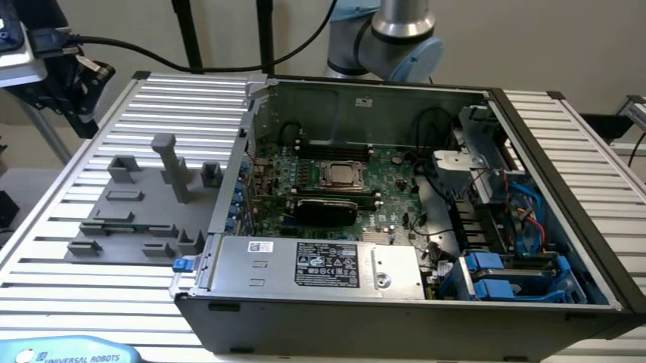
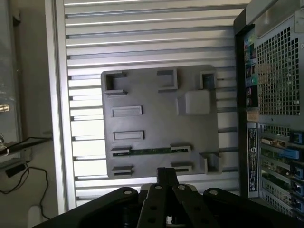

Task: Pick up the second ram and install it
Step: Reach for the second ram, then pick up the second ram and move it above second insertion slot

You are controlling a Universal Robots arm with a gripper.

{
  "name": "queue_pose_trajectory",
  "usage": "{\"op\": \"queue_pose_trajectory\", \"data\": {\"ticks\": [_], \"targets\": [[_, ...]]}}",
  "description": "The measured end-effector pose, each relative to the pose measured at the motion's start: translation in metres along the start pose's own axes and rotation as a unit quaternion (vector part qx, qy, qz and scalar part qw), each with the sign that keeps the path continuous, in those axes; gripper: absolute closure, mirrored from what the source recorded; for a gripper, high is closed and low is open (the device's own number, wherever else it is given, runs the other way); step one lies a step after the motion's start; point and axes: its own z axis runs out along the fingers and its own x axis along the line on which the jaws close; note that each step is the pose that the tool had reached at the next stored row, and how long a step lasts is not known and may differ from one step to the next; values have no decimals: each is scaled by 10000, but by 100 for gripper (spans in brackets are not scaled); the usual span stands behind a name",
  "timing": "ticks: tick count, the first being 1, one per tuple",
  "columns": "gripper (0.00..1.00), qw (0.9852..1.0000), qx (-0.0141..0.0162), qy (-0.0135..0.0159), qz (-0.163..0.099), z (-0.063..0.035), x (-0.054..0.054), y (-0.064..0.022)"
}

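Observation:
The second ram (image 2: 149,151) is a thin green stick standing on its long edge on the grey fixture plate (image 2: 156,118), between two small holders. In the exterior view the ram (image 1: 113,218) shows as a faint green strip at the plate's near left. My gripper (image 2: 166,172) hangs high above the plate's edge, just short of the stick, and its black fingers look shut with nothing between them. The open computer case (image 1: 404,212) holds the motherboard (image 1: 394,189), with dark memory slots (image 1: 333,144) beyond the silver processor (image 1: 341,175).
Grey blocks and a tall post (image 1: 166,162) stand on the fixture plate. The slotted aluminium table (image 1: 60,257) carries plate and case. The case's rear wall (image 2: 275,95) rises beside the plate. Dark hardware with cables (image 1: 60,72) hangs at the exterior view's top left.

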Motion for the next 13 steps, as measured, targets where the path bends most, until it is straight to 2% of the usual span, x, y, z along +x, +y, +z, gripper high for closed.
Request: {"op": "queue_pose_trajectory", "data": {"ticks": [3, 13], "targets": [[89, 10000, 0, 1, -2, 2, 62, -11], [89, 10000, 0, 1, -2, 2, 63, -11]]}}
